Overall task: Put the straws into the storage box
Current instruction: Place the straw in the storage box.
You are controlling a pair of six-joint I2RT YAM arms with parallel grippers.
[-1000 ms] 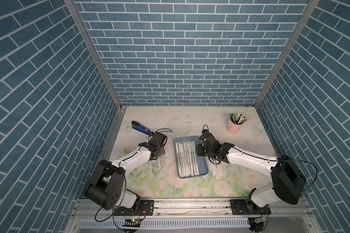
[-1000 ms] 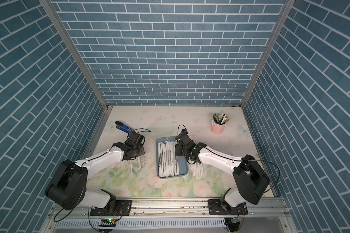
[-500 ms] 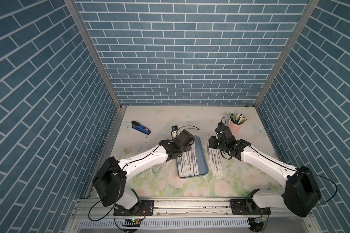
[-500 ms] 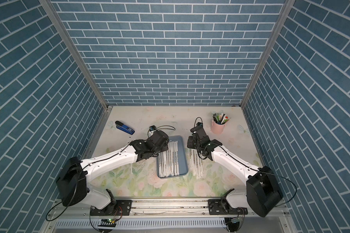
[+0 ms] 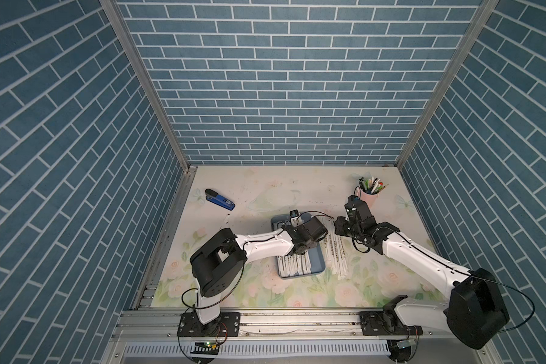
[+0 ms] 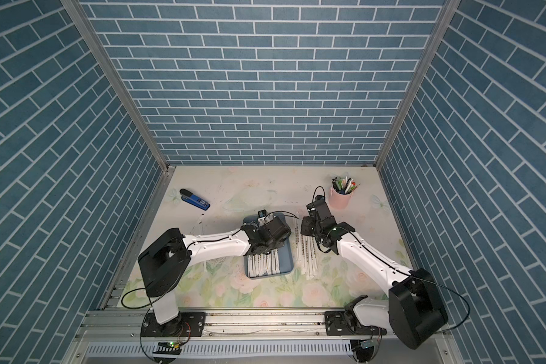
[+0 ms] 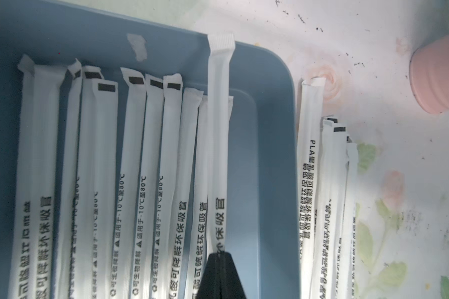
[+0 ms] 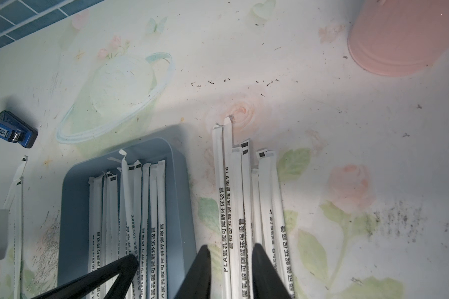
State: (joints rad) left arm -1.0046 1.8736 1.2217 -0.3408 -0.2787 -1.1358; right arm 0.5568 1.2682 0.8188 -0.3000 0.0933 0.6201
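white straw [image 7: 218,145] now over storage box [image 7: 275,155], left gripper [image 7: 219,255] clamped.

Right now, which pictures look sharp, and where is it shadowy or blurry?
Left wrist view: the straws read sharply, the pink cup is soft. Right wrist view: shadow covers the storage box. Both top views: even light, walls splayed by the wide lens.
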